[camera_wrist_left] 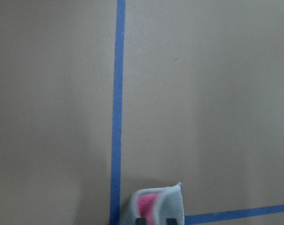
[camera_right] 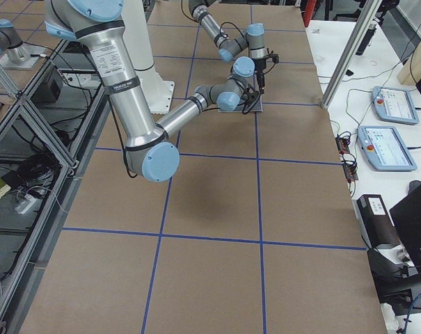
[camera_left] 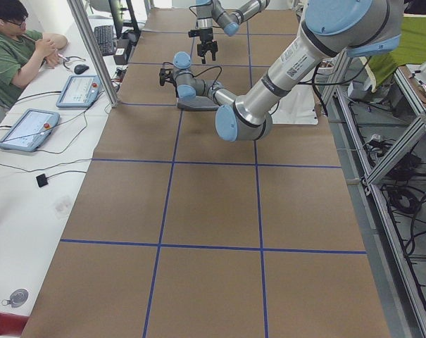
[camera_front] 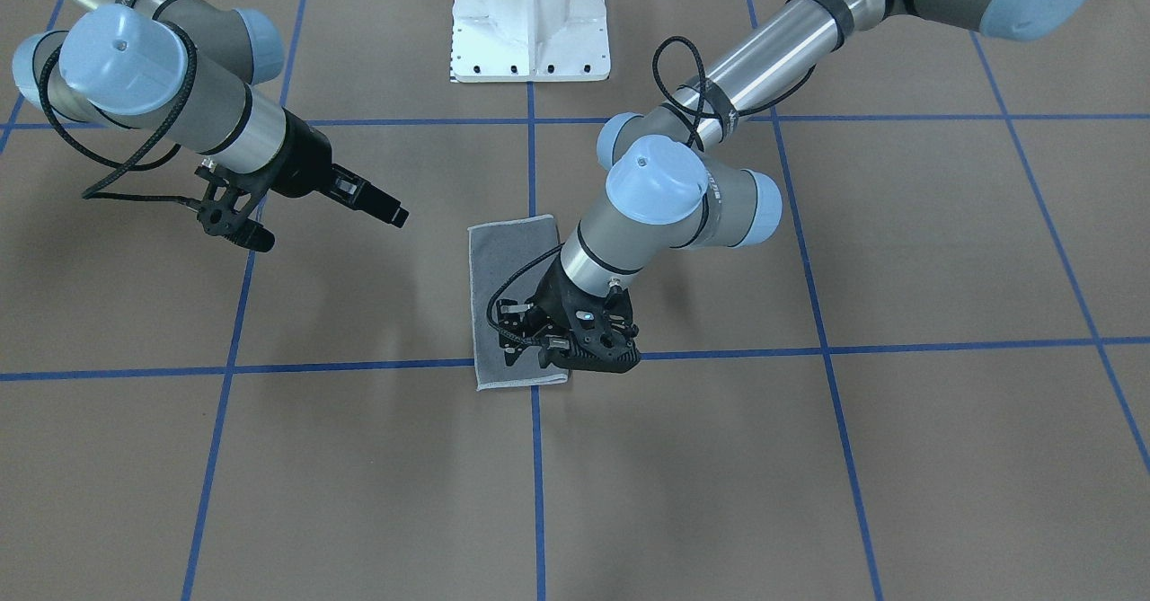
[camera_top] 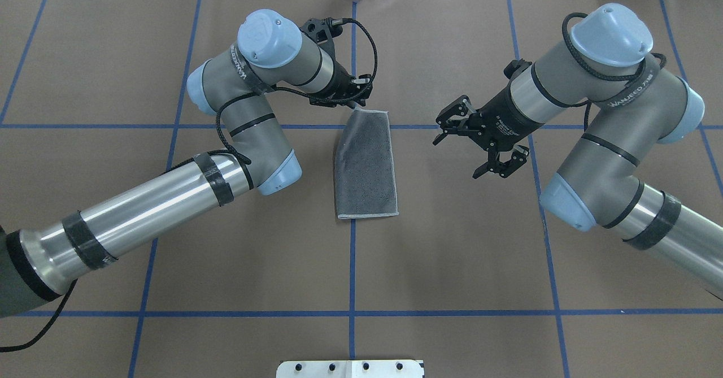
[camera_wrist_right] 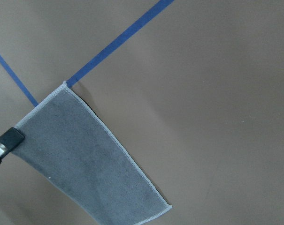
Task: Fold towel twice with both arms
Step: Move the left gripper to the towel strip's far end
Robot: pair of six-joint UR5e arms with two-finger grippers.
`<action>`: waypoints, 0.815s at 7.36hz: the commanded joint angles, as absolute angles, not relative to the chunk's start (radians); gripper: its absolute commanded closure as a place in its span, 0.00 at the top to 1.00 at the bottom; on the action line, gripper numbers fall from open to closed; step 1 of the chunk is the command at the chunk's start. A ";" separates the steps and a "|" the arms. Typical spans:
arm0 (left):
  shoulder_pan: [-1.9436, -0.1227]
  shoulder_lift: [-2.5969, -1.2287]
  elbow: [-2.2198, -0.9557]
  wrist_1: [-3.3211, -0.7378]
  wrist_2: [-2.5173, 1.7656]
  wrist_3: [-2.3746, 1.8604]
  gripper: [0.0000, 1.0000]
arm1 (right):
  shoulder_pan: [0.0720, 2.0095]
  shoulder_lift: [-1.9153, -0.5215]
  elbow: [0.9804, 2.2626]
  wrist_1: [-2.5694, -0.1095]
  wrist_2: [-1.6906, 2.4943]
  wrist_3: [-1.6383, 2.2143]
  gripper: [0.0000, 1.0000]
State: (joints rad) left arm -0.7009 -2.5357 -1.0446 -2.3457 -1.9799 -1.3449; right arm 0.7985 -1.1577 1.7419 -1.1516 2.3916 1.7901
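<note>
Right now the towel [camera_top: 366, 163] is lying mid-worktop [camera_top: 452, 253] as a grey strip, folded once, its near end sitting flat. Beside it my right tool [camera_top: 464, 145] is hanging released, well apart. At the far end my left tool [camera_wrist_left: 155, 221] is opening above a corner; I'm planning to carry it low toward the near edge, matching hems.

Folded grey-and-pink terry towel [camera_top: 366, 163] lies at the centre of the brown paper-covered desk [camera_top: 480, 253]. Black two-finger left gripper [camera_wrist_left: 155, 220] is at its far end; black two-finger right gripper [camera_top: 439, 130] is apart, on the robot's right.
</note>
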 commanded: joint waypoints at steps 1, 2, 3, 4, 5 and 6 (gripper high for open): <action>-0.721 -2.540 -1.054 -2.341 -2.015 -1.350 0.96 | 0.798 -1.158 1.743 -1.150 2.391 1.790 1.00; -0.721 -2.530 -1.064 -2.335 -2.051 -1.382 0.98 | 0.796 -1.158 1.743 -1.150 2.391 1.790 1.00; -0.710 -2.492 -1.113 -2.335 -2.065 -1.485 0.98 | 0.796 -1.158 1.743 -1.150 2.391 1.790 1.00; -0.706 -2.438 -1.197 -2.330 -2.068 -1.619 0.98 | 0.796 -1.157 1.743 -1.152 2.379 1.790 1.00; -0.697 -2.380 -1.283 -2.309 -2.066 -1.720 0.98 | 0.799 -1.160 1.741 -1.151 2.373 1.789 1.00; -0.654 -2.311 -1.378 -2.269 -2.060 -1.789 0.98 | 0.810 -1.160 1.743 -1.152 2.365 1.748 1.00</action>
